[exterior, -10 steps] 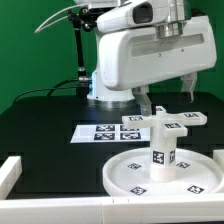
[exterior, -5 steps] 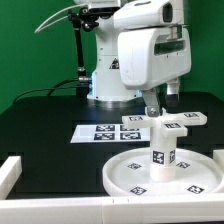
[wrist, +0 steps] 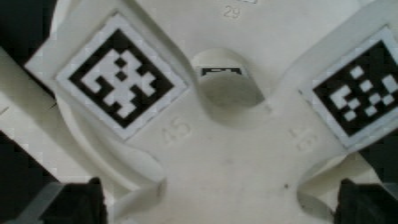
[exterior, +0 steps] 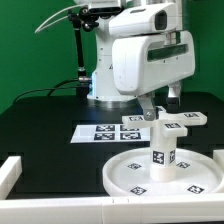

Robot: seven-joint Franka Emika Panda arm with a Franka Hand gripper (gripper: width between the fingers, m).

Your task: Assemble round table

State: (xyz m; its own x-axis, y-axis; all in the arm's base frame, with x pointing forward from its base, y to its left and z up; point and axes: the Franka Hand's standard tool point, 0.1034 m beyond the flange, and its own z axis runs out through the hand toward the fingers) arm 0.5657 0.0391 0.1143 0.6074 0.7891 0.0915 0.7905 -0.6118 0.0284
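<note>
Exterior view first: the big white disc (exterior: 165, 172) lies flat on the black table (exterior: 50, 125), toward the exterior view's right. The short post (exterior: 164, 150) stands upright in the middle of the disc, and the cross-shaped foot (exterior: 172, 124) sits on top of the post. So the round table looks stacked up, upside down. The flat marker board (exterior: 108, 131) lies just behind the disc. The arm has moved toward the exterior view's left in the last second, and it has come lower too. Now the end effector (exterior: 154, 107) hangs just above the foot, a bit behind it. Both fingers (exterior: 146, 107) can be seen clearly. The fingers look parted and hold nothing. I think this means the arm is lining up over the foot, maybe to grab it and turn it tight on the post. Wrist view next: the foot (wrist: 214, 150) fills almost all of the picture, very close. Two black-and-white tags sit on its arms, and the post shows between them. The dark finger tips (wrist: 80, 200) peek in at two corners, wide apart, with the foot between them and nothing gripped. The disc and part of the post can be seen here. The foot looks a little turned against the fingers, so the grip may need care.
</note>
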